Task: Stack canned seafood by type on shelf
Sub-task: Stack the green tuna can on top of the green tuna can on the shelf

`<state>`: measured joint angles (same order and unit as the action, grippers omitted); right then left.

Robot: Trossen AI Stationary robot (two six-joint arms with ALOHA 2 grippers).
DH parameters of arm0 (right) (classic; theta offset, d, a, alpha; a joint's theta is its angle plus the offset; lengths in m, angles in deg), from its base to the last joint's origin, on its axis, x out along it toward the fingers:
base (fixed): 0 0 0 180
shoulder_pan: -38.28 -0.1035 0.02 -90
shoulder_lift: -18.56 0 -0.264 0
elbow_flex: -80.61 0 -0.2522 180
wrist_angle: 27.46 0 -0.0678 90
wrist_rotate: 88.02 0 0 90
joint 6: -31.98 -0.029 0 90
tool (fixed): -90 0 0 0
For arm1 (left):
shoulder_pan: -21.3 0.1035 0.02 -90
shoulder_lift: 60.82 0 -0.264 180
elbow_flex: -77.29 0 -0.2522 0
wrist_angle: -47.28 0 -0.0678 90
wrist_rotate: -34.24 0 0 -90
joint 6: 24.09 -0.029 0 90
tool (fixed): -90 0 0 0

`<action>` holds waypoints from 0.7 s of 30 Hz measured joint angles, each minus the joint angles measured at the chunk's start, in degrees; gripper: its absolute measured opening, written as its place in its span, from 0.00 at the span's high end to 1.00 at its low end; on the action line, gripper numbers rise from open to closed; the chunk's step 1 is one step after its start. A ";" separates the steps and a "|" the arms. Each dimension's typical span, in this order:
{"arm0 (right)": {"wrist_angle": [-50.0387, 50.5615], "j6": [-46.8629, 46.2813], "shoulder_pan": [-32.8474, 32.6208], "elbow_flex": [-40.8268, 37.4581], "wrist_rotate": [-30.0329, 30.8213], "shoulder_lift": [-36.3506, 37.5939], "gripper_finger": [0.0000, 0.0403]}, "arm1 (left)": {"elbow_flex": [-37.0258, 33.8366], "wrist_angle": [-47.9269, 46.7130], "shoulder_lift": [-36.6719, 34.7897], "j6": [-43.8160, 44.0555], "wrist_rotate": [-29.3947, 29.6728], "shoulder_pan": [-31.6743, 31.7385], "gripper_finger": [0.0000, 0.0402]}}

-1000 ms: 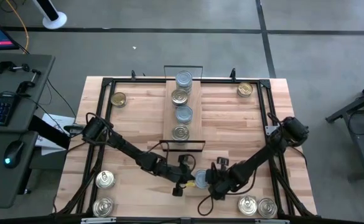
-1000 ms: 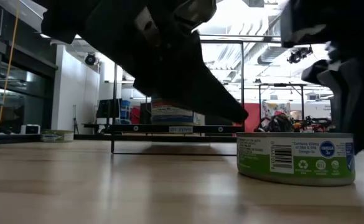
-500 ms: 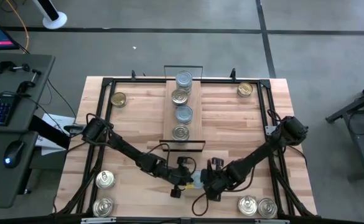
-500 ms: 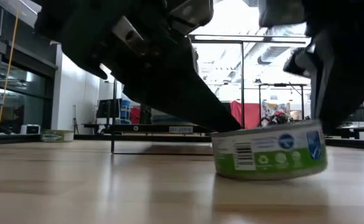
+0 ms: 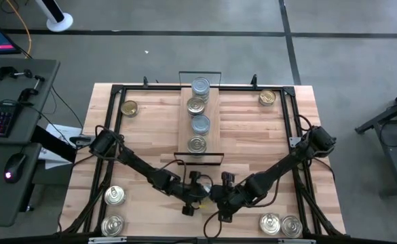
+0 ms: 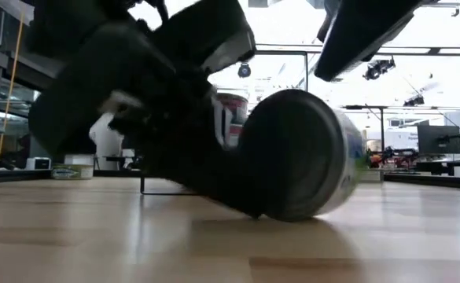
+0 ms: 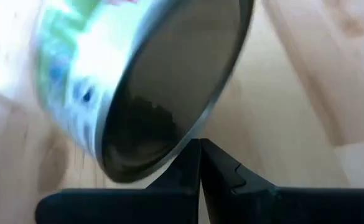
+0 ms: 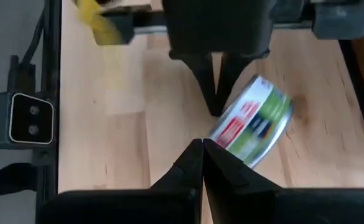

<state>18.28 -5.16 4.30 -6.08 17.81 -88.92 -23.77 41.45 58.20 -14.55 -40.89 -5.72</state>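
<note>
From above, I am seeing my left gripper (image 5: 197, 194) and right gripper (image 5: 216, 194) close together, the shelf (image 5: 199, 125) beyond them. Low down, a tin (image 6: 304, 153) is tilting on edge against the left gripper. Both wrist views are showing fingers pressed together, gripping nothing, the tin touching only the left tips.

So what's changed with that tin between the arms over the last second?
The green-labelled tin has gone from flat on the table to tipped up on its edge, leaning against the shut left gripper and below the shut right gripper, which closed in from the right. Neither holds it. The tins on the shelf and at the corners stayed put.
</note>
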 joint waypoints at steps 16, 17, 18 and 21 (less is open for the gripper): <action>5.52 -25.08 -2.32 -0.04 6.60 5.47 1.00 | -6.42 -9.56 -9.32 5.72 -0.69 -1.69 1.00; 4.95 -25.56 -2.11 -0.04 6.65 5.20 0.99 | -9.27 -8.81 -11.22 7.69 -0.67 -1.87 1.00; 4.06 -25.42 -1.86 -0.04 6.70 5.00 0.97 | -12.39 -7.70 -13.07 10.11 -0.58 -2.08 1.00; 1.44 -23.12 -1.16 -0.13 7.62 4.34 0.86 | -21.64 -3.25 -19.09 17.75 0.72 -2.69 1.00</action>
<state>19.72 -28.28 3.14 -6.21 25.44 -84.59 -45.41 38.20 39.11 3.20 -40.17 -8.42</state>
